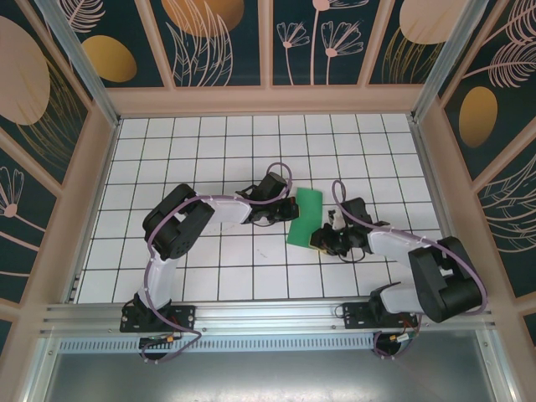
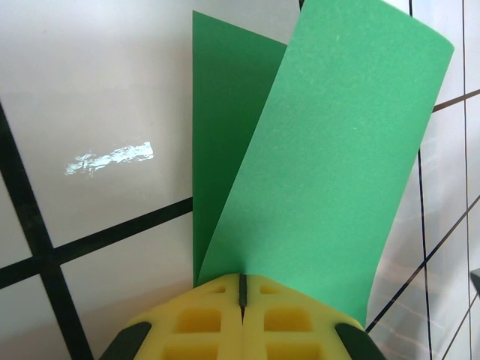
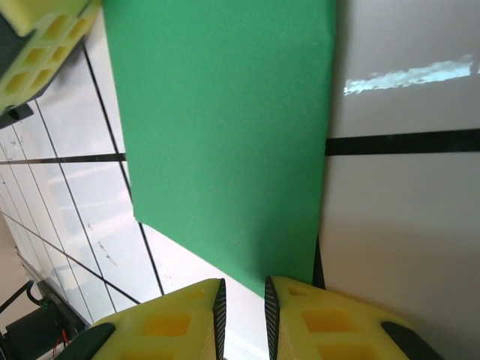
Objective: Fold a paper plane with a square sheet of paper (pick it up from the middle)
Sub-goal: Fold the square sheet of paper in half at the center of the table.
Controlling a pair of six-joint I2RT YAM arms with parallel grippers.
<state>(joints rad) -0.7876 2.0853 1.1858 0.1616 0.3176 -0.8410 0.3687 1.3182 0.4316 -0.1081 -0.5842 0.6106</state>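
While the left gripper point(image 2: 242, 283) is closed, its two yellow fingers press together on the near edge of the paper point(image 2: 330, 150), so it grips the green sheet. In the left wrist view the paper is folded into two layers that meet at the fingers. One layer lies lower and flatter on the left, and the other rises and curves up and away to the right. From the top view the paper point(image 1: 306, 215) sits a little right of the middle of the white tiled table point(image 1: 209, 151), between the two grippers, as a long tilted shape. The left gripper point(image 1: 280, 209) is at its left side and the right gripper point(image 1: 322, 241) is at its near corner. In the right wrist view the fingers of the right gripper point(image 3: 242, 289) stand a little apart with a narrow gap, and white table shows through this gap. The near corner of the paper point(image 3: 225, 127) comes down just to the tip of one finger point(image 3: 330, 322), but I cannot tell if it touches it. A yellow finger of the left gripper shows at the far edge of the paper in that view.
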